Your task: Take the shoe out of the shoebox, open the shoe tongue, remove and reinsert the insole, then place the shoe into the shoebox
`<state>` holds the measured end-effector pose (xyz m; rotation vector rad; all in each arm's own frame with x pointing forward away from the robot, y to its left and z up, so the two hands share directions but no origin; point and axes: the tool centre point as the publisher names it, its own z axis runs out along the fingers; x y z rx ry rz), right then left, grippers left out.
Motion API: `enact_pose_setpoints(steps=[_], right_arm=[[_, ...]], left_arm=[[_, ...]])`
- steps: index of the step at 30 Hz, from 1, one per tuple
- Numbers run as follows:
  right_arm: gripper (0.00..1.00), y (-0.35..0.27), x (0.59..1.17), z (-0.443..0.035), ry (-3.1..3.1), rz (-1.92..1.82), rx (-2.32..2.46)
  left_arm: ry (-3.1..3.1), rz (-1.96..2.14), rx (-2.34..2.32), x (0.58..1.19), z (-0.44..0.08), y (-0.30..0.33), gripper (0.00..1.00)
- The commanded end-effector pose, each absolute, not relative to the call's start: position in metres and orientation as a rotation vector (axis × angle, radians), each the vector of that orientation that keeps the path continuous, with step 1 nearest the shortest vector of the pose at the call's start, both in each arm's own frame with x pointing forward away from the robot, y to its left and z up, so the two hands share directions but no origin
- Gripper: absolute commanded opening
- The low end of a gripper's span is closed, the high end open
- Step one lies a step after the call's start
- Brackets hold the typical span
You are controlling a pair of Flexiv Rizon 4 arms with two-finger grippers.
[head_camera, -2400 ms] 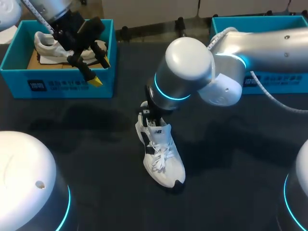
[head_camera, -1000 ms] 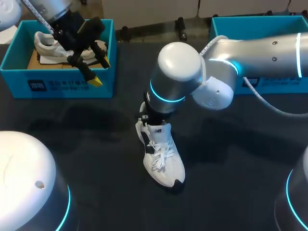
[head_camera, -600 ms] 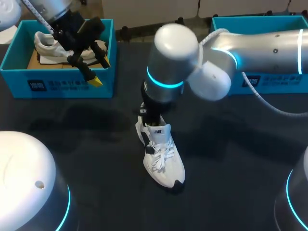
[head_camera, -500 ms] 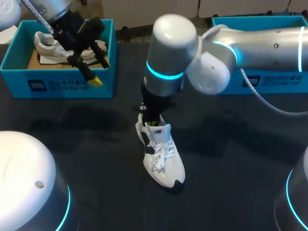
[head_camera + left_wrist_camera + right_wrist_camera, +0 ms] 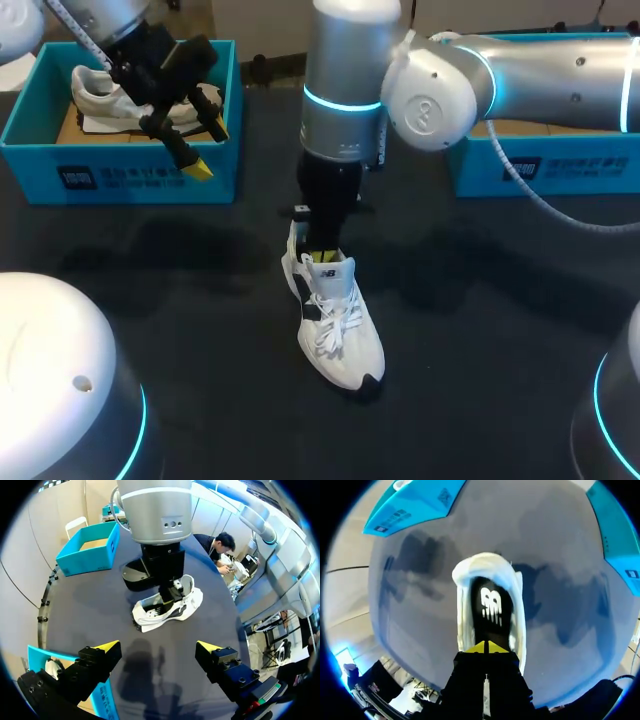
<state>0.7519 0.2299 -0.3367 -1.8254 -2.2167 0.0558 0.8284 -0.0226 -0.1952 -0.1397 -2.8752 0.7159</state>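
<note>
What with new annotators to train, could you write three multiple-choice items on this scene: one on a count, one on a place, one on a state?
1. How many blue shoeboxes are on the table?
A. One. B. Two. C. Three.

2. Where is the shoe under the right gripper?
A. On the table, outside the boxes. B. Inside a box. C. Lifted off the table.

3. The left gripper is:
A. Shut on a shoe. B. Shut on an insole. C. Open, holding nothing.

Answers:
1 B: the left shoebox and the right shoebox are the only ones.
2 A: its sole rests on the dark tabletop.
3 C: its yellow tips stand wide apart with nothing between them.
</note>
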Motion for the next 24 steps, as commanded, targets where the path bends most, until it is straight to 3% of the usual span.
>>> enact_pose_setpoints(steps=[1,4,5,6,7,24], right_arm=[[0.0,0.229,0.746,-0.338,-2.204,0.082,-1.819],[0.0,0.228,0.741,-0.338,-2.203,0.092,-1.822],[0.2,0.227,0.74,-0.339,-2.193,0.099,-1.829],[0.55,0.226,0.739,-0.339,-2.19,0.107,-1.839],[1.0,0.225,0.737,-0.34,-2.188,0.104,-1.842],[1.0,0.223,0.73,-0.352,-2.169,0.124,-1.82]], left_arm=[[-2.877,0.715,-0.14,0.827,-0.195,-0.022,1.0],[-2.877,0.715,-0.14,0.827,-0.195,-0.022,1.0],[-2.877,0.715,-0.14,0.827,-0.195,-0.022,1.0],[-2.877,0.715,-0.14,0.827,-0.195,-0.022,1.0],[-2.877,0.715,-0.14,0.827,-0.195,-0.022,1.0],[-2.877,0.715,-0.14,0.827,-0.195,-0.022,1.0]])
